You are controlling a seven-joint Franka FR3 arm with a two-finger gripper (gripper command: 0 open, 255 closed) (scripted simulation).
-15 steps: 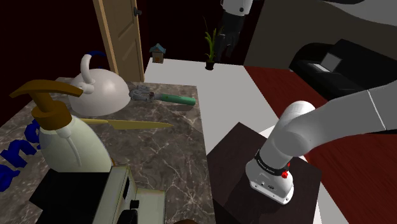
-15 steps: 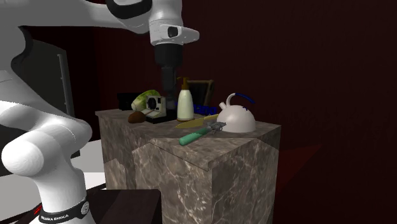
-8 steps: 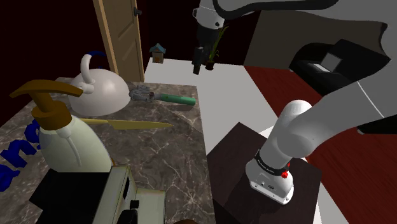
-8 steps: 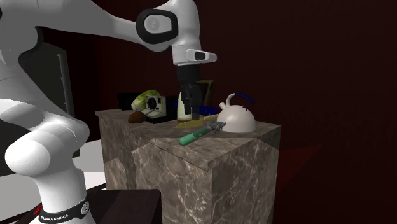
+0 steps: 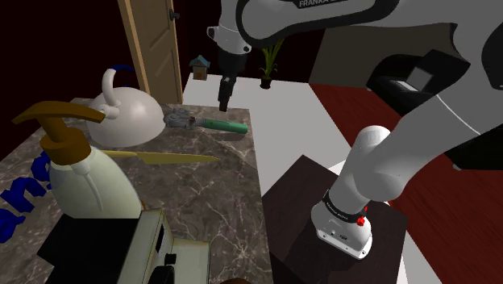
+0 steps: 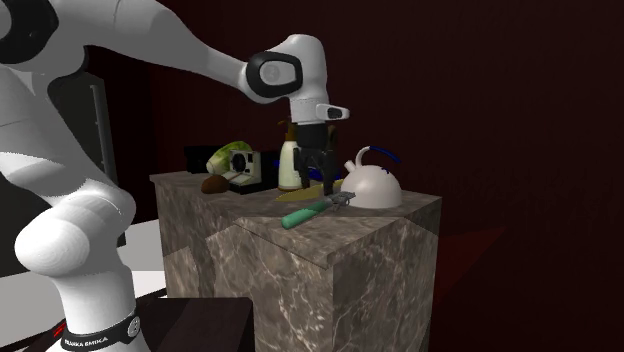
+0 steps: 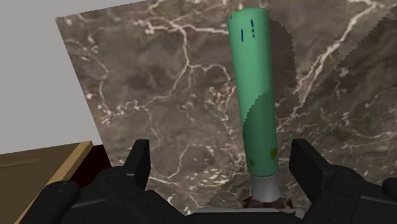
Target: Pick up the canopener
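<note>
The canopener [image 5: 214, 124] lies flat on the marble counter [image 5: 230, 190], with a green handle and a grey metal head beside the kettle. In the second exterior view the canopener [image 6: 314, 209] rests near the counter's front corner. My black gripper [image 5: 225, 102] hangs just above its handle, pointing down, also seen as the gripper [image 6: 318, 184] over the block. In the wrist view the green handle [image 7: 257, 95] runs between the two fingers of the gripper [image 7: 222, 167], nearer one finger, and neither touches it. The fingers stand wide apart, holding nothing.
A white kettle [image 5: 126, 110] with a blue handle stands next to the canopener's head. A soap dispenser [image 5: 87, 176], a yellow knife [image 5: 161, 156] and a boxy camera [image 5: 165, 252] crowd the near counter. A wooden door [image 5: 153, 44] and a potted plant [image 5: 266, 63] stand behind.
The arm has swung toward the shoulder view's left and come down, bringing the gripper from over the floor to just above the canopener's handle.
</note>
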